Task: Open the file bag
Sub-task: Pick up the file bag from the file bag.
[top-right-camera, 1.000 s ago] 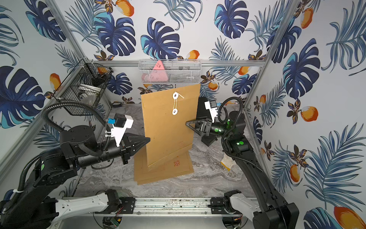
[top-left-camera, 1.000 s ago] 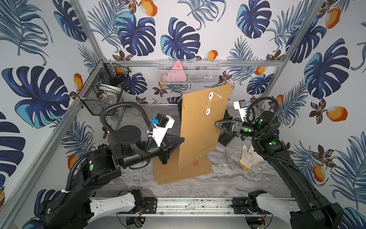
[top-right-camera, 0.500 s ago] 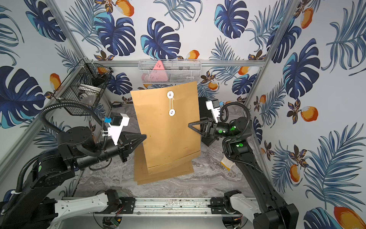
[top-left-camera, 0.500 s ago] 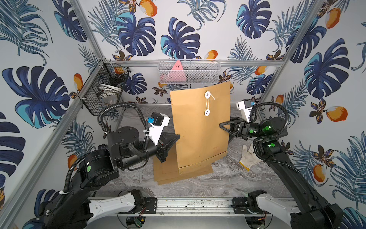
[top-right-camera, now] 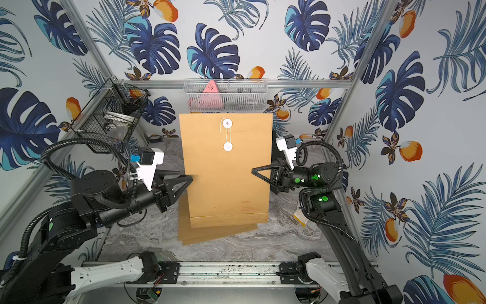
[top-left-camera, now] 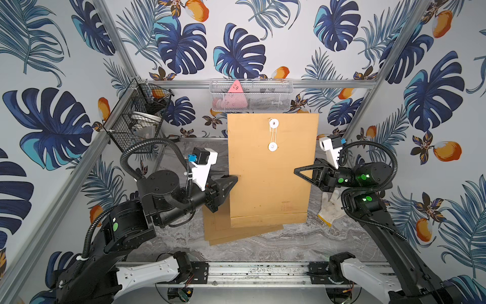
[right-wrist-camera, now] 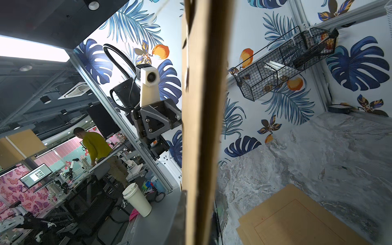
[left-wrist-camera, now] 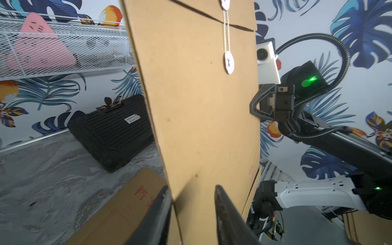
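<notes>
- The grey marble-patterned tabletop [top-left-camera: 265, 250] fills the floor of the leaf-papered cell.
- A brown kraft file bag [top-left-camera: 263, 184] stands upright in mid-air between the two arms, above the table's middle, its front facing the camera in both top views.
- A stack of kraft envelopes [top-left-camera: 223, 233] lies flat on the table under the bag's lower edge.
- The left gripper [left-wrist-camera: 191, 187] sits at the bag's left edge with its jaws parted; the wrist view shows the paper's edge between the two fingers, which do not pinch it.
- The right gripper [top-left-camera: 295, 169] is clamped tight on the bag's right edge, about halfway up, and carries it.
- A white work glove [top-left-camera: 330, 208] lies on the table below the right arm.
- A white string [top-left-camera: 272, 134] runs between the bag's two white discs; the flap is closed.
</notes>
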Controlling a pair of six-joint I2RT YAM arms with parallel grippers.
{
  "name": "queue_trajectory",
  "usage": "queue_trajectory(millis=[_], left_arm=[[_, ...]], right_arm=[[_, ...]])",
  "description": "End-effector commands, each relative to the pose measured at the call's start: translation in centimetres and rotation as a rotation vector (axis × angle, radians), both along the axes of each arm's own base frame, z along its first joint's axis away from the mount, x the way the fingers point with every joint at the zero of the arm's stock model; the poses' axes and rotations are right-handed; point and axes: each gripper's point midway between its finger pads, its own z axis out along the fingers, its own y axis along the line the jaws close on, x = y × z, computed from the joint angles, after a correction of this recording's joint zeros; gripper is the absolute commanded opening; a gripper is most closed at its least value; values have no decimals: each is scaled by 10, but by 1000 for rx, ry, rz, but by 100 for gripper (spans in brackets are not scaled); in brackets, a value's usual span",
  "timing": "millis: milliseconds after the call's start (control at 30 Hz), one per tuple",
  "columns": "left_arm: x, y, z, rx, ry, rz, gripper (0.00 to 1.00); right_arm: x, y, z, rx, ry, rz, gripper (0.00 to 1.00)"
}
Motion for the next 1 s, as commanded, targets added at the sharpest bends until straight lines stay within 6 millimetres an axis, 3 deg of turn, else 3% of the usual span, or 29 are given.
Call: queue_trajectory(millis=[0,167,200,433,533,567,733,967], left_arm=[[-6,-15,24,-116,-40,-77,67],[6,-18,20,-79,-37,-33,98],[8,-18,22,-75,-42,-26,99],[2,-35,49,-92,-105,-116,99],[-2,-47,56,-117,-105,-193,96],[-2,-50,57,-125,-99,-211,95],[14,-55,56,-162,-52,-248,91],[30,-47,69,-305,-30,-352,82]], right_arm=[[-11,-4,21,31,-54,-10,0],[-27,-7,42,47,-109,7,0],[-29,-7,44,44,-114,12,0],[-36,-7,44,21,-125,30,0],[-28,-8,37,-1,-97,-28,0],[-29,-10,43,-9,-112,-63,0],[-28,-17,42,-34,-104,-172,0],[-25,-26,34,-69,-69,-289,0]])
